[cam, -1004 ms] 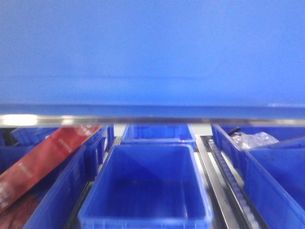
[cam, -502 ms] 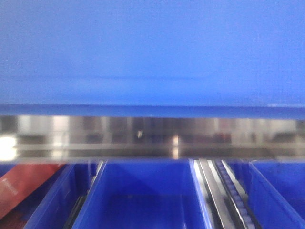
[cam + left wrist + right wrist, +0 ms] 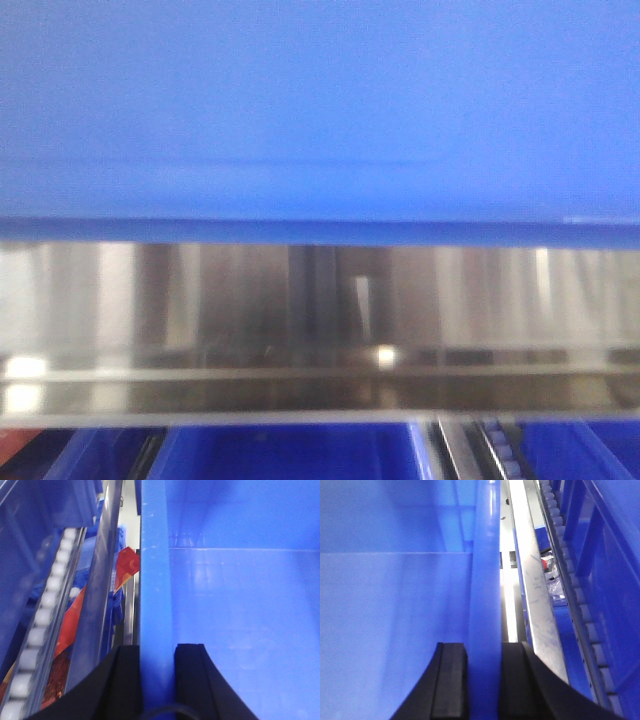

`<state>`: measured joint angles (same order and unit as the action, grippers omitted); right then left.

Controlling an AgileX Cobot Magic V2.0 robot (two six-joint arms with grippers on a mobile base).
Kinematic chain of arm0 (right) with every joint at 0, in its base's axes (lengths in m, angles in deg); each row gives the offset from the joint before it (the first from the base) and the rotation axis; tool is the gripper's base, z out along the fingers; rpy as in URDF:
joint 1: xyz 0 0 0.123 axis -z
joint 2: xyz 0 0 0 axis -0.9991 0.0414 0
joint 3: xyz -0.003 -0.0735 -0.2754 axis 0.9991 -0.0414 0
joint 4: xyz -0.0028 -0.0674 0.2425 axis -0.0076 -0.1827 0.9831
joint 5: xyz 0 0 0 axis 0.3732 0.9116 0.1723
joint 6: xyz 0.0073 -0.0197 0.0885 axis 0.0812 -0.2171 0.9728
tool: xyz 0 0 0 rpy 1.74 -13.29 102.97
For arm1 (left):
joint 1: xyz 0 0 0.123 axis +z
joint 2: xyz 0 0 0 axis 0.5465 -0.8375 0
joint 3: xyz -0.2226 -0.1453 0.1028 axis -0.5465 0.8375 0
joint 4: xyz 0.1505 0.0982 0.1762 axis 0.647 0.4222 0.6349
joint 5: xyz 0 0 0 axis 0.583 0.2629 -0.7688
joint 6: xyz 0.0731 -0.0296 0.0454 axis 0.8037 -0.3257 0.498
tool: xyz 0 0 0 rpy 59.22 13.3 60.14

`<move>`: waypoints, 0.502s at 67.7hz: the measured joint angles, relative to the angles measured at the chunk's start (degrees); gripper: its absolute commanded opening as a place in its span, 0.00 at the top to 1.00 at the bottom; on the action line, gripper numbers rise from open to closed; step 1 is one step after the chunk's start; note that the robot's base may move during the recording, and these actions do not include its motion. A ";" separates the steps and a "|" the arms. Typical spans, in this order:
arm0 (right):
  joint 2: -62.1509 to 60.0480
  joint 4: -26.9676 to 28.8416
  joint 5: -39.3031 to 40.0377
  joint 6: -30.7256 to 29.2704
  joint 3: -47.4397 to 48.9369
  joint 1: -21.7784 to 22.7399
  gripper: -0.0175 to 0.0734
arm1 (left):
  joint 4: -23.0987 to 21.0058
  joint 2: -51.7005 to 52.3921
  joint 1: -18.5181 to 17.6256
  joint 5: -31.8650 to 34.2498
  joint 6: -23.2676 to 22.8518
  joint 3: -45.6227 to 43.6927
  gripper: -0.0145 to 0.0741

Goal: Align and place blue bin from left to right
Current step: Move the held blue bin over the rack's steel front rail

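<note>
The blue bin (image 3: 320, 110) fills the upper half of the front view, its flat side wall close to the camera and its bottom edge above a steel shelf beam. In the left wrist view my left gripper (image 3: 157, 652) is shut on the bin's left rim (image 3: 155, 580), one black finger outside and one inside. The bin's empty interior (image 3: 245, 605) lies to the right of that rim. My right gripper (image 3: 484, 652) is shut on the bin's right rim (image 3: 485, 570), with the bin's interior (image 3: 390, 600) to its left.
A shiny steel shelf beam (image 3: 320, 330) runs across below the bin. Darker blue bins (image 3: 290, 455) show under it. Roller tracks (image 3: 40, 630) (image 3: 580, 605) and steel rails (image 3: 97, 595) (image 3: 535, 590) flank the bin. Red packaging (image 3: 125, 567) lies left, a clear plastic bag (image 3: 551, 582) right.
The steel beam and lower bins have slid downward in the front view; the bin, held by both grippers, sits higher relative to the rack than before.
</note>
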<state>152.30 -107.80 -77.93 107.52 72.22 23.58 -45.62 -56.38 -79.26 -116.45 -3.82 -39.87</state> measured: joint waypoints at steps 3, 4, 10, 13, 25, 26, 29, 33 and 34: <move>0.00 0.00 0.00 0.00 0.00 0.00 0.89 | 0.00 0.00 0.00 0.00 0.00 0.00 0.96; 0.00 0.00 0.00 0.00 0.00 0.00 0.89 | 0.00 0.00 0.00 0.00 0.00 0.00 0.96; 0.00 0.00 0.00 0.00 0.00 0.00 0.89 | 0.00 0.00 0.00 0.00 0.00 0.00 0.96; 0.00 0.00 0.00 0.00 0.00 0.00 0.89 | 0.00 0.00 0.00 0.00 0.00 0.00 0.96; 0.00 0.00 0.00 0.00 0.00 0.00 0.89 | 0.00 0.00 0.00 0.00 0.00 0.00 0.96; 0.00 0.00 0.00 0.00 0.00 0.00 0.89 | 0.00 0.00 0.00 0.00 0.00 0.00 0.96; 0.00 0.00 0.00 0.00 0.00 0.00 0.89 | 0.00 0.00 0.00 0.00 0.00 0.00 0.96; 0.00 0.00 0.00 0.00 0.00 0.00 0.89 | 0.00 0.00 0.00 0.00 0.00 0.00 0.96; 0.00 0.00 0.00 0.00 0.00 0.00 0.89 | 0.00 0.00 0.00 0.00 0.00 0.00 0.96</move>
<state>152.30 -107.80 -77.93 107.52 72.22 23.58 -45.62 -56.38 -79.26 -116.45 -3.82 -39.87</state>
